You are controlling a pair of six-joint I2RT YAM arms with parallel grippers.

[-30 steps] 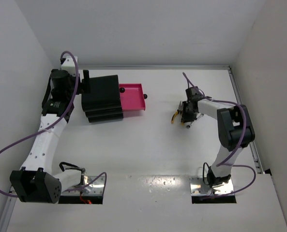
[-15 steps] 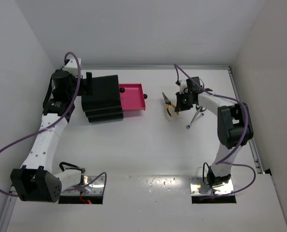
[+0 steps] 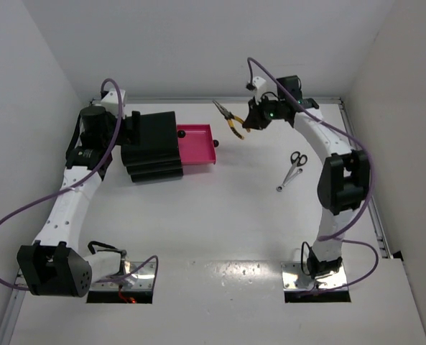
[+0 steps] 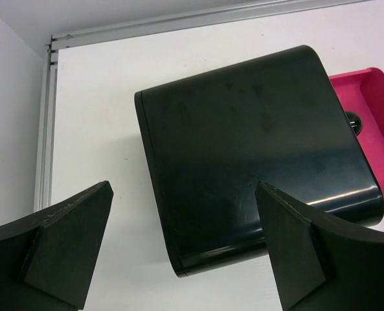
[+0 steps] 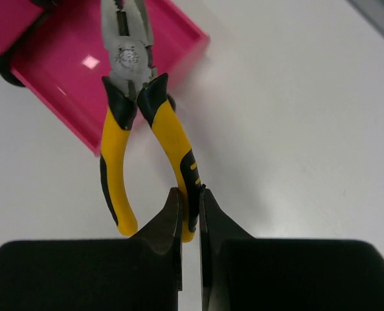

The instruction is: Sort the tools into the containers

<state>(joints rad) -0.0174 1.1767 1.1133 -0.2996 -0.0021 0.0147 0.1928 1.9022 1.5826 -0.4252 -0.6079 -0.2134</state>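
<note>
My right gripper (image 3: 250, 123) is shut on one handle of the yellow-and-black pliers (image 3: 230, 121) and holds them in the air just right of the open pink drawer (image 3: 197, 147). In the right wrist view the gripper (image 5: 190, 204) pinches the right handle of the pliers (image 5: 172, 136), and their nose points over the drawer's corner (image 5: 49, 65). The slim silver wrench (image 3: 292, 169) lies on the table to the right. My left gripper (image 3: 128, 126) is open and empty at the left side of the black cabinet (image 3: 151, 144).
The pulled-out drawer (image 4: 373, 97) has round black knobs (image 3: 217, 144). White walls close in on the left, far and right sides. A metal rail (image 3: 360, 154) runs along the table's right edge.
My right gripper lifted the pliers from the table beside the wrench and carried them left and toward the far wall, up to the open drawer. The left arm barely moved.
</note>
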